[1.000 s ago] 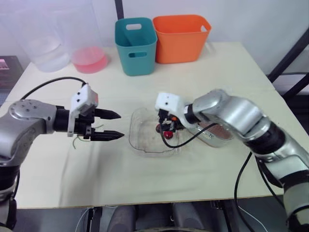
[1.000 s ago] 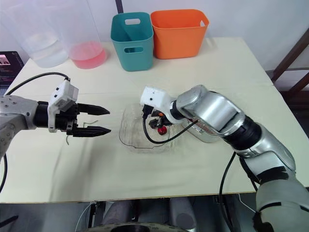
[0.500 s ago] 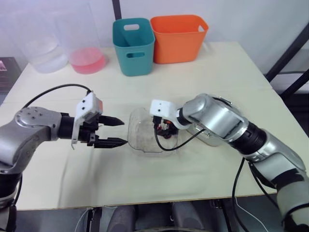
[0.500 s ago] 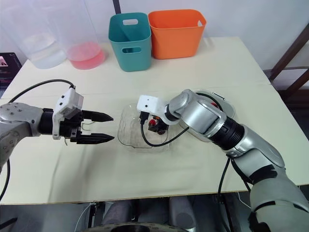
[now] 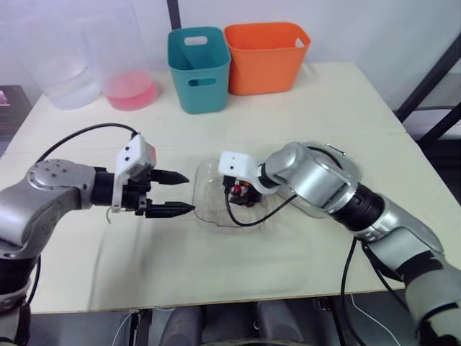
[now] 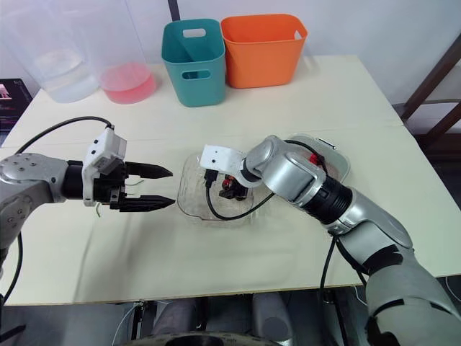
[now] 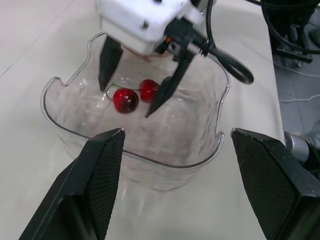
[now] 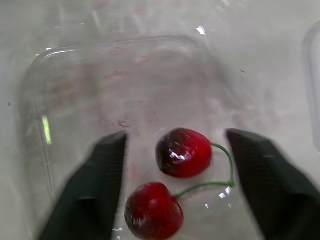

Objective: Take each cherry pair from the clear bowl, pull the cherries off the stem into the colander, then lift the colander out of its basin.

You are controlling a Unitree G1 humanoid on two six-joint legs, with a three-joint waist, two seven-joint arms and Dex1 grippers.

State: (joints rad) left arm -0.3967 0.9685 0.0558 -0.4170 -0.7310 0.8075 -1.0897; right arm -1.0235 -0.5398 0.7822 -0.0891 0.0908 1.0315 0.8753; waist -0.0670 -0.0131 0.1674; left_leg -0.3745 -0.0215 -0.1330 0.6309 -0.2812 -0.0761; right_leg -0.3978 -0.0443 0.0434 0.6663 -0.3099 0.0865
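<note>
Cherries: 1 pair (image 8: 181,153), 2 glossy dark-red fruits joined by 1 thin green stem (image 8: 201,188), lying on floor of clear bowl (image 7: 150,165) at mid tabletop (image 5: 216,267), plus red fruit in the basin at right. The 2 fruits sit side by side, close together.

Count of the rest: 1 clear bowl, 1 clear basin (image 6: 340,167) just beyond it, mostly hidden by R forearm; at the far edge, 1 teal bin (image 5: 199,66), 1 orange bin (image 5: 268,54), 2 tall clear containers, 1 of them pink at the bottom.

R arm bends in from the right, wrist over the bowl. R gripper (image 7: 125,101) is dipped inside, jaws spread and straddling the pair, nothing clamped. L arm reaches in from the left w/ forearm about level. L gripper (image 5: 189,192) is just beside the bowl's wall, tips aimed at it, jaws apart and empty.
</note>
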